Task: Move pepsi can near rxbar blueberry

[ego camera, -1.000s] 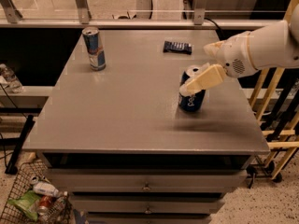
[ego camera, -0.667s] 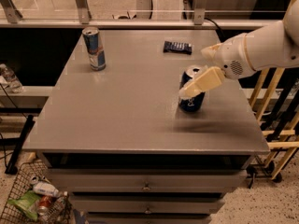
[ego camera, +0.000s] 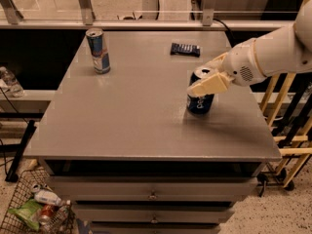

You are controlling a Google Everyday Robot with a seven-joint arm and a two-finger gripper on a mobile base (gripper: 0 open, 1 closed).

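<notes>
The pepsi can (ego camera: pixel 199 102), stout and dark blue with a silver top, stands on the grey table (ego camera: pixel 131 116) right of the middle. My gripper (ego camera: pixel 210 76) reaches in from the right on a white arm. Its tan fingers (ego camera: pixel 208 85) straddle the top of the can, one in front and one behind, and are closing on it. The rxbar blueberry (ego camera: pixel 185 48), a small flat dark blue bar, lies near the table's far edge, beyond the can and a little to its left.
A taller, slimmer blue-and-silver can (ego camera: pixel 98 50) stands at the far left of the table. A glass rail (ego camera: pixel 146 18) runs behind the table. Wooden racks (ego camera: pixel 287 130) stand to the right. A wire basket of trash (ego camera: pixel 34 208) sits on the floor at lower left.
</notes>
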